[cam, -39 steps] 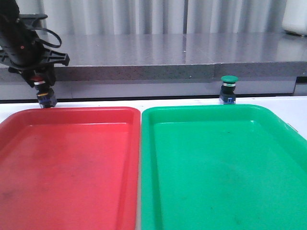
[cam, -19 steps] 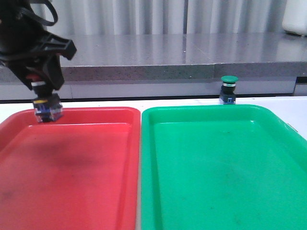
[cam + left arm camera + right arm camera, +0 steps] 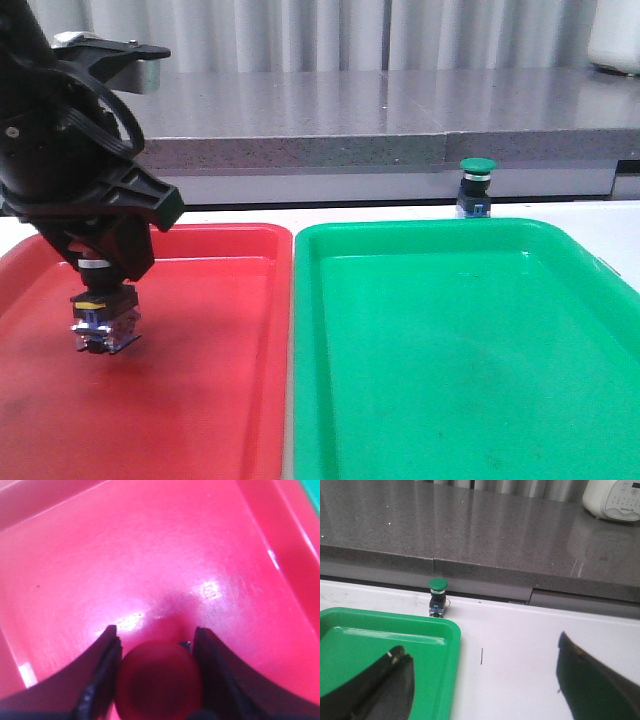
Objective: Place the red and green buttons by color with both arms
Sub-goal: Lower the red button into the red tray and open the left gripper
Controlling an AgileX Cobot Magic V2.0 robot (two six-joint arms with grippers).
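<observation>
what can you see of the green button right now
The green button is a small push-button switch with a rounded green mushroom cap, a silver collar, a black body and a blue base. It stands upright on the white table, just behind the far rim of the green tray, not in it. Nothing grips it; the right hand is open, well short of it, and appears only in the right wrist view.

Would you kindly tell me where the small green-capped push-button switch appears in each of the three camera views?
Front view: the green-capped push-button switch stands upright on the white table, just behind the green plastic tray's far rim, right of centre.
Left wrist view: not in it.
Right wrist view: the switch stands upright just beyond the tray's corner.
Shared landmark: the green tray's rim.
</observation>
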